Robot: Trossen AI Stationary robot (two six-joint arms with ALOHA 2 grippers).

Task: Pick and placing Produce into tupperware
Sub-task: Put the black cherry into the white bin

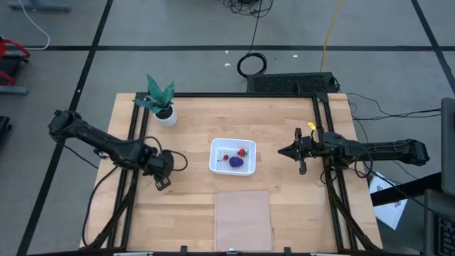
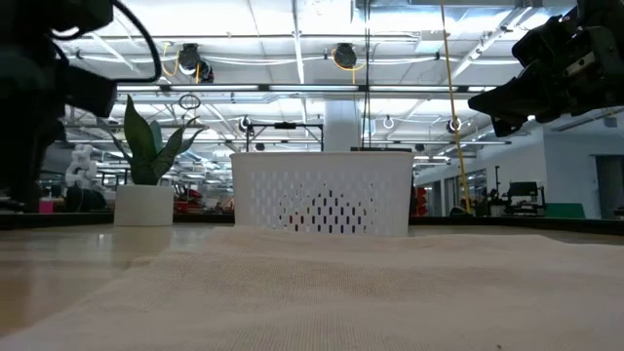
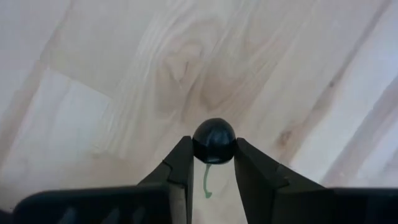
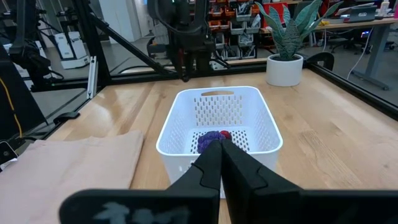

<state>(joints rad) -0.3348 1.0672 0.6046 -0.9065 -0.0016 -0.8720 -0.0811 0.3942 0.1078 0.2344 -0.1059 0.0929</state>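
Note:
A small dark berry (image 3: 214,140) with a green stem (image 3: 206,182) sits between the fingertips of my left gripper (image 1: 163,178), which points down over bare wood left of the tupperware (image 1: 214,159). The white, perforated tupperware (image 4: 166,135) holds a purple lumpy cluster (image 1: 235,162) and small red pieces (image 1: 242,152). My right gripper (image 1: 284,151) waits shut and level to the right of the tupperware, pointing at it (image 4: 220,145). My left gripper pinches the dark berry's round sides (image 3: 198,148) between its two fingers (image 3: 181,163), only at their free ends. The fingers come from above, pointing down. The berry sits clear of the table, its green stem trailing back between the fingers.
A potted green plant (image 1: 162,103) stands at the table's far left. A flat pinkish-beige cloth (image 1: 243,219) lies at the near edge, in front of the tupperware. Black frame rails (image 1: 132,135) run along the table's left and right sides.

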